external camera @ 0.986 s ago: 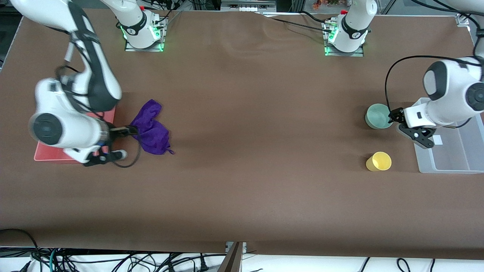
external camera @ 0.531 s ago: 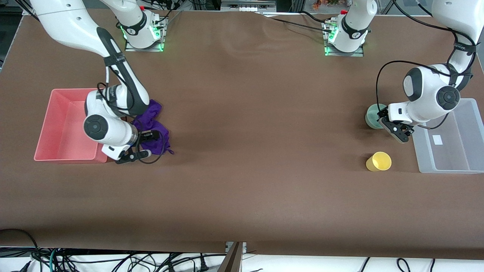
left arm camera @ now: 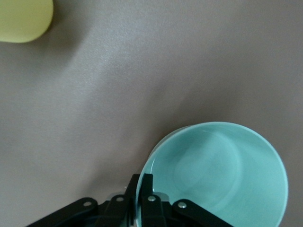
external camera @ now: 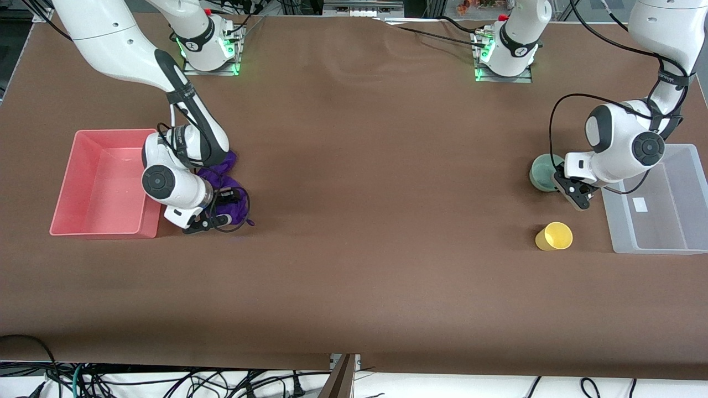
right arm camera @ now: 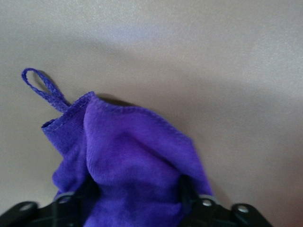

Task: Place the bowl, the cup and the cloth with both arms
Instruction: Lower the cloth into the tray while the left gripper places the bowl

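Observation:
The mint-green bowl (external camera: 543,172) stands on the table beside the clear bin. My left gripper (external camera: 560,179) is shut on its rim, one finger inside and one outside, as the left wrist view shows (left arm camera: 140,189) with the bowl (left arm camera: 222,170). The yellow cup (external camera: 555,236) stands nearer the front camera than the bowl, untouched; it also shows in the left wrist view (left arm camera: 21,19). The purple cloth (external camera: 228,163) lies crumpled beside the red tray. My right gripper (external camera: 225,200) is down on it, open, with the fingers wide apart and cloth (right arm camera: 128,156) bunched between them; the corner loop lies free.
A red tray (external camera: 105,177) sits at the right arm's end of the table, next to the cloth. A clear plastic bin (external camera: 664,221) sits at the left arm's end, next to the bowl and cup.
My right arm swung from over the red tray's edge toward the table's middle and came down onto the cloth. My left gripper closed in on the bowl's rim, and the bowl shifted slightly away from the bin.

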Available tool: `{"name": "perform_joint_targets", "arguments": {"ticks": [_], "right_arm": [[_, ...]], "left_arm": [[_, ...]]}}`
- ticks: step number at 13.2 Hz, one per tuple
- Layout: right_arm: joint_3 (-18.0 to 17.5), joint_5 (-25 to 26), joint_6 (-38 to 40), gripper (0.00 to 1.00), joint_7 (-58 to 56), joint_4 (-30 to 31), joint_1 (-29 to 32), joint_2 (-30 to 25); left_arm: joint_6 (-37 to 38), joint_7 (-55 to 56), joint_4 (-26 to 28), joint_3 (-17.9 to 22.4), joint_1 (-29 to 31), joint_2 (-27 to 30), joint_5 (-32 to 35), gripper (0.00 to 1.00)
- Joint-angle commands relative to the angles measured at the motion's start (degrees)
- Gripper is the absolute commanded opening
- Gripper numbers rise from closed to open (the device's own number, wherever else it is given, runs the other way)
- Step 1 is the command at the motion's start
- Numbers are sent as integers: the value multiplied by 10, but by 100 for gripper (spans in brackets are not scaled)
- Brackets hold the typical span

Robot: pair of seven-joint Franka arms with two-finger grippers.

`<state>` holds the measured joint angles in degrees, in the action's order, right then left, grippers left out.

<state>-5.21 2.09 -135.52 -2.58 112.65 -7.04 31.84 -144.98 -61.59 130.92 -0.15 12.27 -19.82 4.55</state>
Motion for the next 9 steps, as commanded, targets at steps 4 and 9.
{"name": "perform_joint_targets", "arguments": {"ticks": [4, 9], "right_arm": [[1, -3, 16, 0, -8, 3, -2, -4], [2, -3, 34, 0, -9, -15, -2, -7]], "left_arm": [[270, -55, -129, -7, 45, 84, 3, 0], [366, -161, -361, -1, 134, -18, 13, 0]]}}
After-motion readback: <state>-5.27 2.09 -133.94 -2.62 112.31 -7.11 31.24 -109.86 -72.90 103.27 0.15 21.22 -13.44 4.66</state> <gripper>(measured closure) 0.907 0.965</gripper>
